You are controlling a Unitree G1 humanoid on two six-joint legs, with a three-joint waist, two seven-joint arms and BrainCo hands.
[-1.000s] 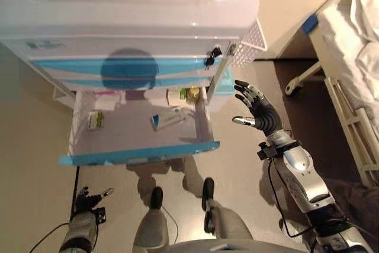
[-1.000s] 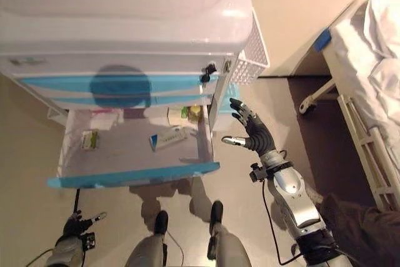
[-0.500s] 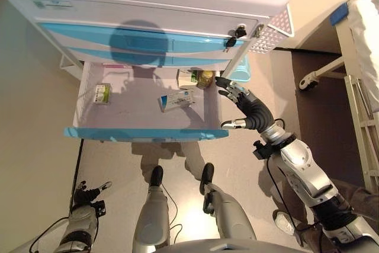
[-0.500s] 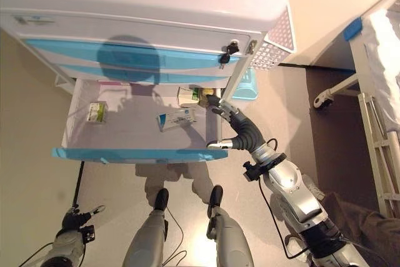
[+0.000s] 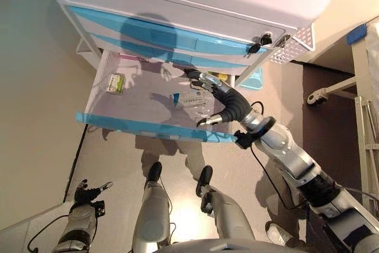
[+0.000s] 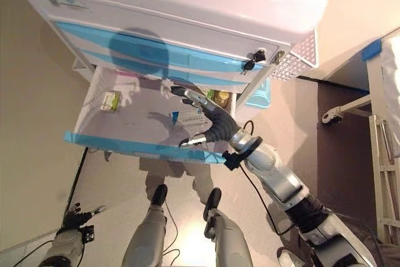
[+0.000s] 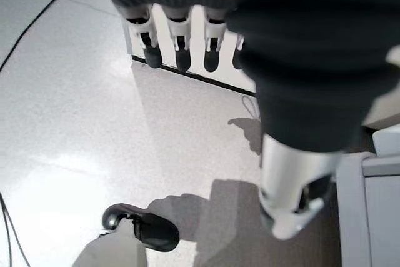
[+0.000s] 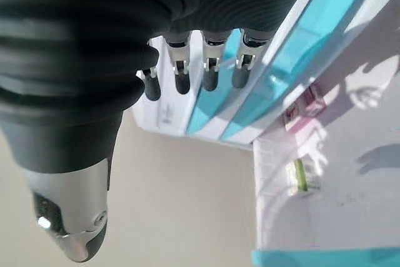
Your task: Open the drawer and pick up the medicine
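Left eye view shows me one drawer [image 5: 112, 124] pulled out from the white and blue cart [image 5: 177, 4], its blue front edge toward the robot. I count about four items inside: a small green-and-white packet [image 5: 116, 82] alone near the drawer's left side, a white-and-blue medicine box [image 5: 188, 98] lying flat near the middle, a pink box [image 5: 131, 57] at the back edge, and one yellowish container [image 5: 222, 77] at the back right corner, mostly hidden. My right hand [image 5: 220, 100] is above the open drawer, above the medicine box, its fingers [image 5: 198, 77] spread wide and straight and the thumb [image 5: 208, 120] held apart; it grips nothing, and it does not touch the box. My left hand [image 5: 87, 194] hangs low beside the robot, well apart from the cart, fingers loosely extended over the floor [image 7: 75, 129], empty. One white mesh basket [image 5: 293, 44] hangs on the cart's right side.
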